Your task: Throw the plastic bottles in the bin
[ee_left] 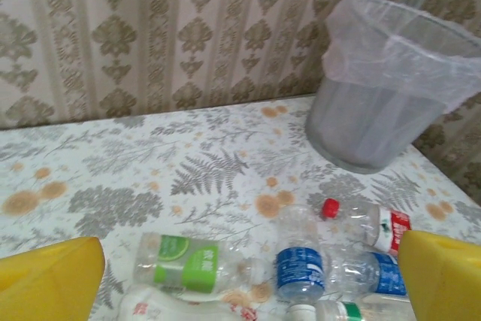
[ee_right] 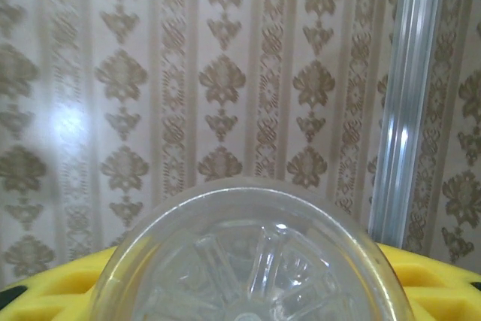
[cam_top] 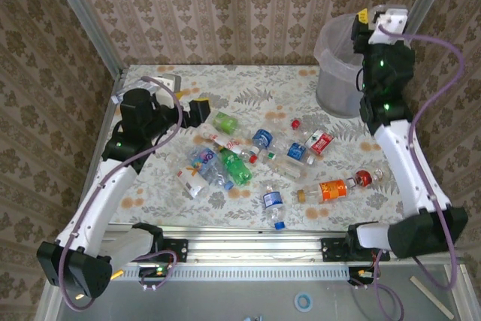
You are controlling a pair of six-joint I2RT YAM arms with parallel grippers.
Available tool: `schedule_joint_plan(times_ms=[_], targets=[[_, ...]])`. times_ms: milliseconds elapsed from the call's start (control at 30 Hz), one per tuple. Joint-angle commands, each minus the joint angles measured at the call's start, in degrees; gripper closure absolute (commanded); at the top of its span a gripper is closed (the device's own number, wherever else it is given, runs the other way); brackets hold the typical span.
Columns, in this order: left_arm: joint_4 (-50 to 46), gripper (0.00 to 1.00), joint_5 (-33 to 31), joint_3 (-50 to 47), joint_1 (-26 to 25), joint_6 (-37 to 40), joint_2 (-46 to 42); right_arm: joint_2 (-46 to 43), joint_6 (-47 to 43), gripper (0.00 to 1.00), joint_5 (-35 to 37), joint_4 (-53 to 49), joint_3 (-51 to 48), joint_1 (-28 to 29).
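From above, the bin [cam_top: 340,65] stands at 2 o'clock on the bench [cam_top: 255,84], and the bottles [cam_top: 255,159] lie scattered in the centre. The right tool [cam_top: 370,24] is over the bin's rim. The left tool [cam_top: 199,110] is at their 10 o'clock.

Left wrist: the left tool [ee_left: 248,272] is released wide above bottles, with the bin at 2 o'clock.

Right wrist: the right tool [ee_right: 244,291] is grasping a clear bottle [ee_right: 252,253].

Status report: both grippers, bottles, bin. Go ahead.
Right gripper shut on a clear bottle, up by the bin rim. Left gripper open, high over the loose bottles on the table. Nothing seen blocking the bin.
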Motion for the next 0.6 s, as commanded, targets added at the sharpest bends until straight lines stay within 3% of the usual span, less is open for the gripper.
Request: schedule_joint_plan(times_ms=[0,100,200,267,333,467,567], targets=[[-1.4,0.0,-1.0,2.9,1.9,-2.4,0.8,8.5,1.8,0.45,-1.1,-9.1,7.9,-2.0],[-2.2,0.0,-0.3,4.0,2.7,-2.9,2.0,13.8,1.2,0.4,0.5,-15.9,16.9,-1.9],[-2.4,0.0,0.4,4.9,2.8,-2.8,2.6,16.9,2.2,0.41,1.9,-22.2,23.2,-1.1],[-1.8,0.0,0.8,4.9,2.8,-2.9,2.8,18.2,1.4,0.32,1.5,-22.8,24.3,-1.1],[-1.6,0.0,1.0,5.1,2.8,-2.9,3.1,20.2,1.4,0.12,2.5,-25.9,27.8,-1.1],[-1.8,0.0,2.5,5.2,2.9,-2.7,3.3,26.7,1.0,0.01,5.0,-37.0,39.4,-0.9],[-3.1,0.0,2.5,5.7,3.0,-2.2,3.3,25.9,3.2,0.0,4.8,-37.2,40.0,-0.7]])
